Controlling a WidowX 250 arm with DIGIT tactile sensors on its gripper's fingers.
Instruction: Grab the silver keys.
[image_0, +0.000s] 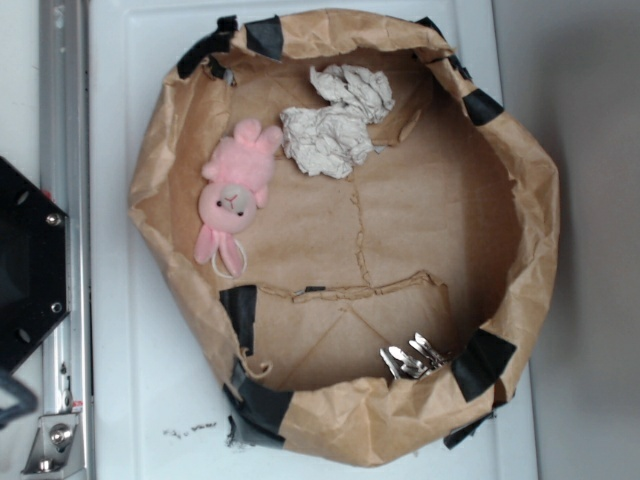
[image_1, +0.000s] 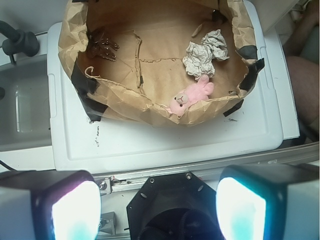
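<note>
Lying against the inner wall of a brown paper basin (image_0: 540, 230), the silver keys (image_0: 413, 358) form a small fanned bunch of shiny metal blades, glinting pale against the tan lining and splayed side by side. In the exterior view they sit at the basin's lower right, just beside a patch of black tape (image_0: 484, 364) on the crumpled rim; in the wrist view the same bunch (image_1: 102, 44) appears darker and duller, tucked into the upper-left corner of the basin (image_1: 67, 40). A pink plush bunny (image_0: 236, 193) rests against the opposite wall, well apart from the keys, with two wads of crumpled white paper (image_0: 335, 120) near it. The basin stands on a white tray (image_0: 130, 400). The gripper (image_1: 157, 210) hangs over the robot's black base (image_1: 170, 207), outside the basin and well away from the keys, its two fingers (image_1: 70, 210) filling the bottom of the wrist view, spread wide with nothing between them, their inner pads lit pale and bluish.
</note>
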